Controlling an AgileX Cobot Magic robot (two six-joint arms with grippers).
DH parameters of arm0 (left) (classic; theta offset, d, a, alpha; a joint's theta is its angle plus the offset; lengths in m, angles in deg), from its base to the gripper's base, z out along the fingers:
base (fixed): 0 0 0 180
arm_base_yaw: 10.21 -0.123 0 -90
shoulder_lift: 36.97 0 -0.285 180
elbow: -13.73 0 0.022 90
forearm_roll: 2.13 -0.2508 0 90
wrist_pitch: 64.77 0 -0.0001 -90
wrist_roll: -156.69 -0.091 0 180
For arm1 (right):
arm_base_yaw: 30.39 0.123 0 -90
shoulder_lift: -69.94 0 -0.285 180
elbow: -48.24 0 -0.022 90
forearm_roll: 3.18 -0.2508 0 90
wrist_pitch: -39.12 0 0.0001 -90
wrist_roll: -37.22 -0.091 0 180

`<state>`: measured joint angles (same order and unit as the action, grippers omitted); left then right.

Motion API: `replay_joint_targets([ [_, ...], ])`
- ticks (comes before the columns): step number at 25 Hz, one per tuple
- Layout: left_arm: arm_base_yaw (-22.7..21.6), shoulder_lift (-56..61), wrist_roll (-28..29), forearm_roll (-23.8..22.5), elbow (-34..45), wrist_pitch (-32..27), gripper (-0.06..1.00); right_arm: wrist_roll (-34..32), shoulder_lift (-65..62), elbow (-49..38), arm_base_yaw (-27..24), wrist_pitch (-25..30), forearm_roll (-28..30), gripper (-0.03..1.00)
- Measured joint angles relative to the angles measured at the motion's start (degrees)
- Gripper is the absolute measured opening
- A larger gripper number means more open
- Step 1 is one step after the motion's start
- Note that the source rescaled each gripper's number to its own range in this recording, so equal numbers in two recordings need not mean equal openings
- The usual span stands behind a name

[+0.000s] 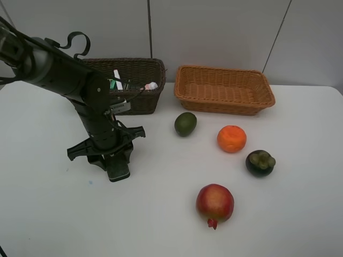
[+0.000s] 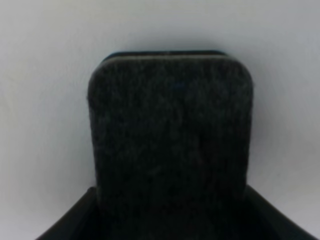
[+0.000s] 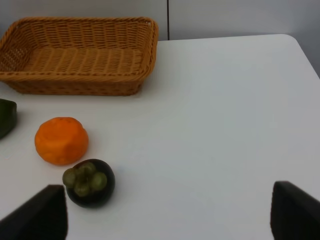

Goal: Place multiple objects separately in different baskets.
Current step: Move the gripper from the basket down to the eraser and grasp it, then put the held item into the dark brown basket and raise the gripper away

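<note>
My left gripper [image 1: 113, 162] points down at the table's left and is shut on the near end of the black flat case [image 1: 120, 173], which fills the left wrist view [image 2: 170, 140]. The dark brown basket [image 1: 140, 103] behind it holds the white marker [image 1: 117, 78], the pink small bottle [image 1: 151, 85] and a partly hidden green bottle [image 1: 111, 84]. The avocado-like fruit [image 1: 185, 123], orange [image 1: 231, 138], mangosteen [image 1: 260, 163] and pomegranate [image 1: 215, 203] lie on the table. My right gripper [image 3: 165, 215] is open, held well above the table.
The light tan basket [image 1: 225, 105] stands at the back right with nothing in it and also shows in the right wrist view [image 3: 75, 86]. The white table's right edge [image 3: 305, 55] is close. A grey wall stands behind the baskets.
</note>
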<state>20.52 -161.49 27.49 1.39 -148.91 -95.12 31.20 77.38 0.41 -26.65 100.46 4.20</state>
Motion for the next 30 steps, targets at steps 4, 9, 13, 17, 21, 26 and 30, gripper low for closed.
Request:
replay_joint_targets([
  [4,0.0,0.0,-2.9,1.9,-1.6,-2.5,0.53,0.0,0.0,0.0,0.0,0.0,0.0,0.71],
  [9,0.0,2.9,-10.1,3.8,-11.5,-8.1,0.53,0.0,0.0,0.0,0.0,0.0,0.0,0.71],
  [13,-1.1,4.1,-14.4,1.8,-23.9,-12.4,0.53,0.0,0.0,0.0,0.0,0.0,0.0,0.71],
  [17,-5.1,3.5,-17.5,-2.1,-33.0,-15.1,0.53,0.0,0.0,0.0,0.0,0.0,0.0,0.71],
  [21,-11.1,1.5,-19.0,-4.0,-37.1,-15.0,0.53,0.0,0.0,0.0,0.0,0.0,0.0,0.71],
  [26,-15.7,-2.6,-22.3,-4.7,-37.2,-12.2,0.6,0.0,0.0,0.0,0.0,0.0,0.0,0.71],
  [30,-15.6,-3.5,-24.4,-4.7,-37.4,-11.9,0.83,0.0,0.0,0.0,0.0,0.0,0.0,0.71],
])
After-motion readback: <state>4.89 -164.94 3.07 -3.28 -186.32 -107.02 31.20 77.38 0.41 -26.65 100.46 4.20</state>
